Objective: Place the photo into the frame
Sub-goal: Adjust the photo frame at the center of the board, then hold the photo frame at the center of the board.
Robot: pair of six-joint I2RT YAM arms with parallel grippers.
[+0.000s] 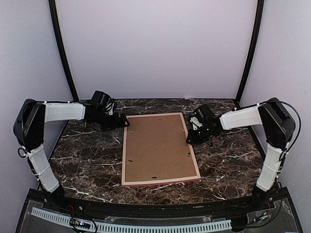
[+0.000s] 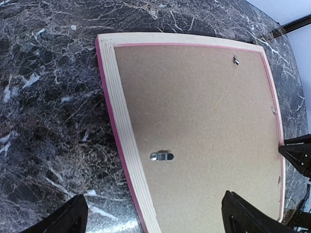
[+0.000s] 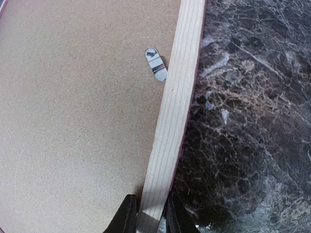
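Shows the frame (image 1: 124,155) lying flat and face down near the middle of the dark marble table (image 1: 82,160), long sides running away from the arm bases; presents pale bare wood along its back rails, with a thin pink edge showing at the sides; holds a brown backing board (image 1: 158,148) inside the rails, filling the opening; carries small metal turn clips (image 2: 163,156) on that board, one near the left rail in the left wrist view and another (image 3: 155,63) in the right wrist view with its tip at the inner edge of the right rail; places the left tool (image 1: 122,122) at the frame's far left corner, jaws spread wide, dark fingertips (image 2: 73,216) standing well apart with the left rail and a stretch of board between them, gripping nothing; cannot tell from above whether it touches the corner; places the right tool (image 1: 190,138) on the right rail toward the far end, fingers (image 3: 127,213) drawn in close on either side of the pale wood, one over the board and one on the table side, pinching the rail; keeps the frame's front hidden against the table.
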